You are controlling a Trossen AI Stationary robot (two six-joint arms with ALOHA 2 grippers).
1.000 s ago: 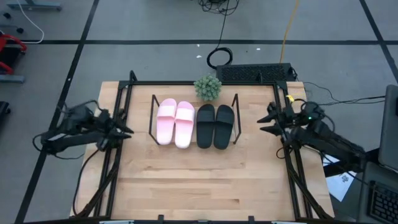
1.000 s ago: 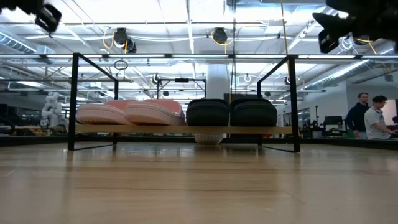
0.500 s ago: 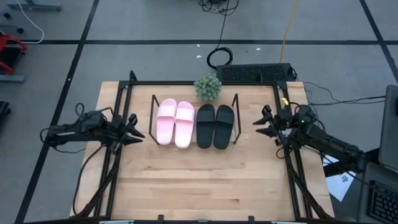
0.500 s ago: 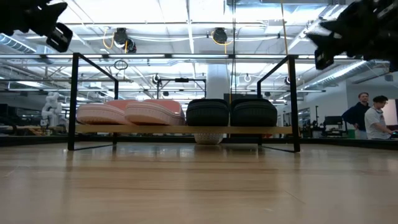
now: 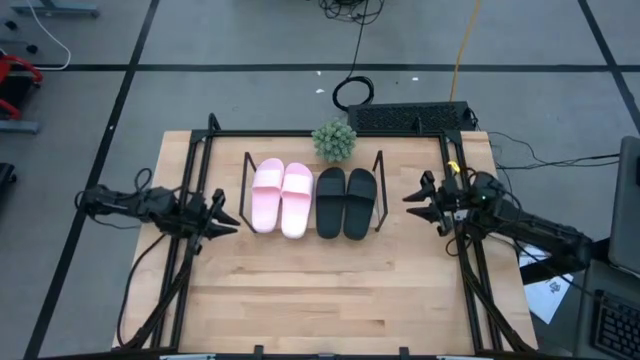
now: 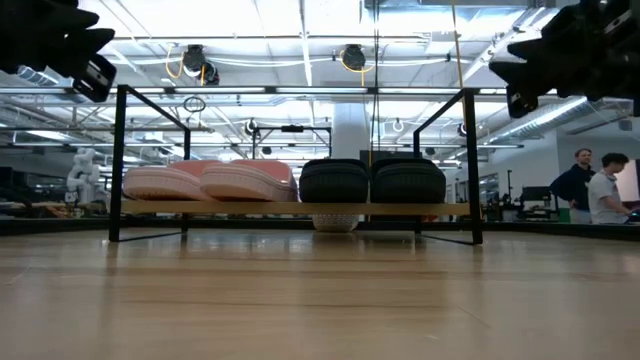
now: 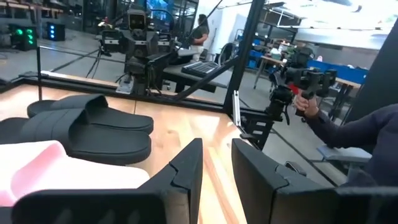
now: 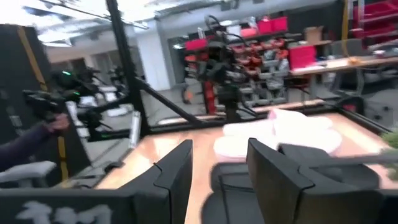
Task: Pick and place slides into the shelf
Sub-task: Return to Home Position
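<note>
All four slides sit side by side on the shelf [image 5: 311,232], soles down on its light board [image 6: 290,208]. The pink pair [image 5: 281,197] is on the left and the black pair [image 5: 345,202] on the right, between the black rod end frames. My left gripper [image 5: 228,217] hovers open just left of the shelf and above the table. My right gripper [image 5: 411,201] hovers open to the shelf's right. The left wrist view shows the black pair [image 7: 93,124] and a pink slide [image 7: 37,171] ahead of my left gripper [image 7: 217,168]. The right wrist view shows the pink pair [image 8: 280,134] beyond my right gripper [image 8: 221,168].
A small green plant [image 5: 334,140] stands behind the shelf at the table's far edge, with a dark slab [image 5: 410,118] beyond it. Black frame rails [image 5: 190,250] run along both table sides. Bare wood [image 5: 330,290] lies in front of the shelf. People [image 6: 600,185] stand in the room behind.
My left gripper has moved toward the shelf from the table's left side and come lower. My right gripper has shifted slightly toward the shelf and also dropped a little. The slides have stayed where they were.
</note>
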